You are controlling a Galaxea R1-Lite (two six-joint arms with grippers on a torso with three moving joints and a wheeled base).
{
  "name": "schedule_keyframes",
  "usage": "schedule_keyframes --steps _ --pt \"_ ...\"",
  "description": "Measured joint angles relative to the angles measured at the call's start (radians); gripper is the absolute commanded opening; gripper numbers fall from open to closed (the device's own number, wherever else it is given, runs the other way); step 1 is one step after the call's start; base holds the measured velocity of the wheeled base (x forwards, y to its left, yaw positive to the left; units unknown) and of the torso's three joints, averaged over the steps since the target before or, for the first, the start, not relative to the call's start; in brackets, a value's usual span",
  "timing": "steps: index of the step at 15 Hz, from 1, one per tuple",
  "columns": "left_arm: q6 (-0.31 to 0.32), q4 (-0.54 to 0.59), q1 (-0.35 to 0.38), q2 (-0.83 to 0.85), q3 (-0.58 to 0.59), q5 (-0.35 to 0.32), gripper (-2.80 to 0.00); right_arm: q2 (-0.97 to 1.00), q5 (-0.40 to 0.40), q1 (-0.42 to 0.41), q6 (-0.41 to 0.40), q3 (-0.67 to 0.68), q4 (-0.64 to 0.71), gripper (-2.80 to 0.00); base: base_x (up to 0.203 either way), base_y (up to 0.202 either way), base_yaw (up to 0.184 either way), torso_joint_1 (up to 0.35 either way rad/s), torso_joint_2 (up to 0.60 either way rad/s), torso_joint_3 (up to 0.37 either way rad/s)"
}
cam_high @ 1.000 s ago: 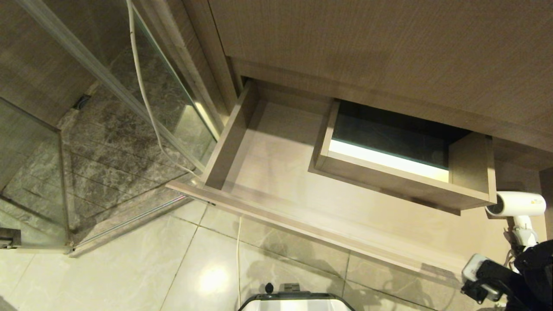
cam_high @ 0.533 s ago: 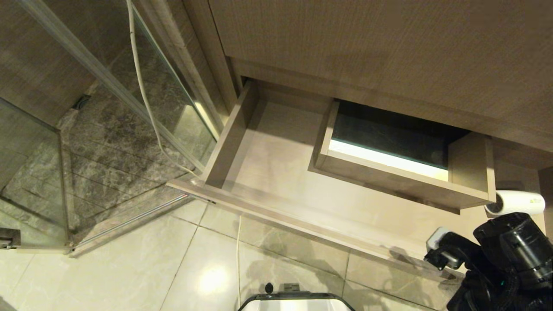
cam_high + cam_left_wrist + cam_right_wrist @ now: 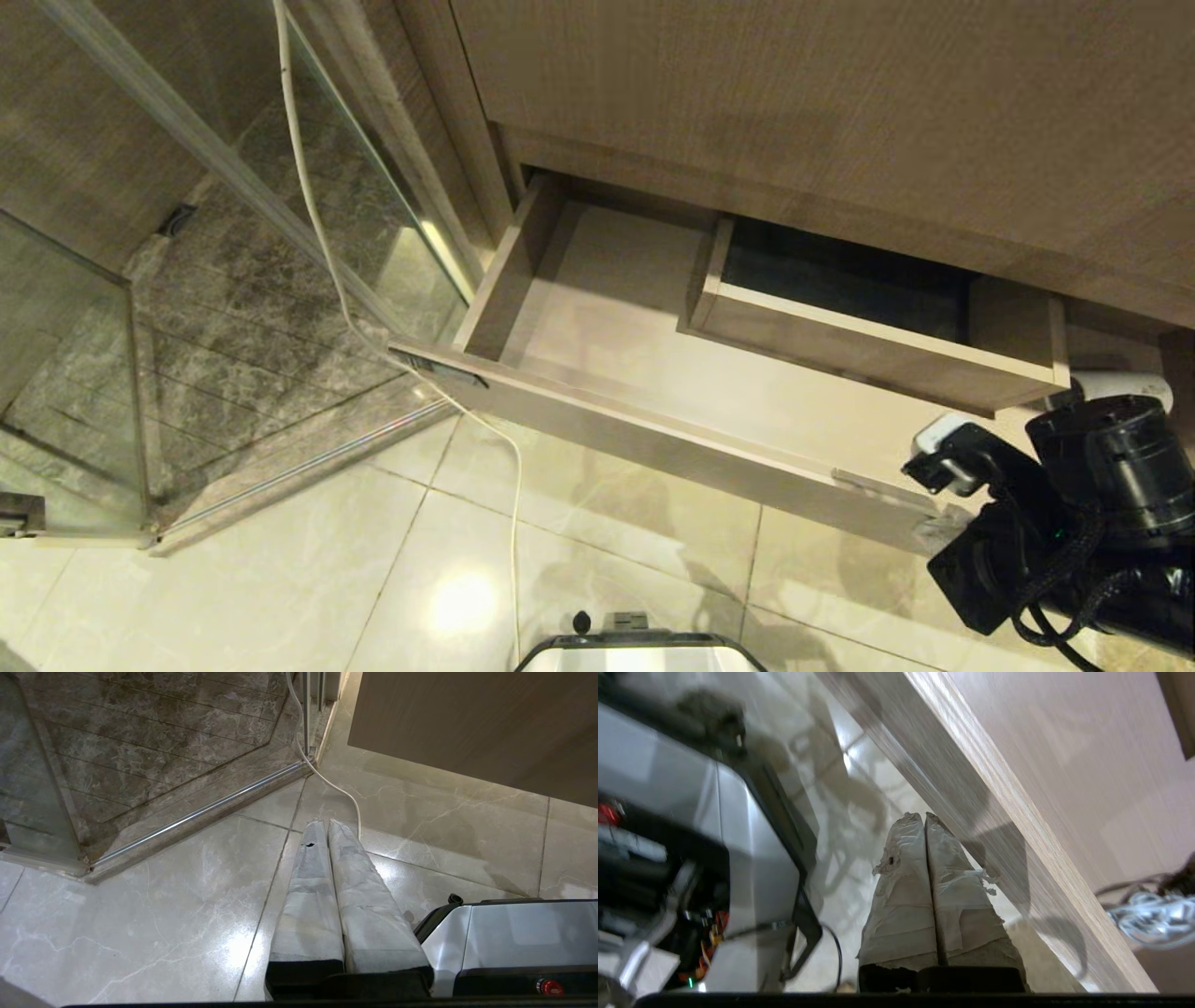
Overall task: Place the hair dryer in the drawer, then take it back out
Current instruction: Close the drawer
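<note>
Head view shows me the hair dryer (image 3: 1125, 385) lying in the drawer (image 3: 653, 439) at its far right end, mostly hidden behind my right arm. My right gripper (image 3: 924, 816) is pinched shut, empty, against the drawer front; left gripper (image 3: 322, 823) is parked, shut, over the floor. I judge the dryer stowed; next I'd push the drawer shut.
</note>
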Motion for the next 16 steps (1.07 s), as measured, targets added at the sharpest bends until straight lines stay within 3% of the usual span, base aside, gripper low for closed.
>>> schedule_keyframes --steps 5,7,10,16 --pt "0.000 0.000 0.001 0.000 0.000 0.000 -2.80 0.067 -0.006 -0.102 -0.076 -0.154 -0.296 -2.80 0.000 0.000 0.000 0.000 0.00 0.000" --pt "0.000 0.000 0.000 0.000 0.000 0.000 -2.80 0.092 -0.002 -0.127 -0.113 -0.198 -0.345 -2.80 0.000 0.000 0.000 0.000 0.00 0.000" --pt "0.000 0.000 0.000 0.000 0.000 0.000 -2.80 0.081 0.010 -0.148 -0.122 -0.201 -0.294 -2.80 0.000 0.000 0.000 0.000 0.00 0.000" --pt "0.000 0.000 0.001 0.000 0.000 0.000 -2.80 -0.101 0.059 -0.152 -0.109 -0.039 -0.107 -2.80 0.000 0.000 0.000 0.000 0.00 0.000"
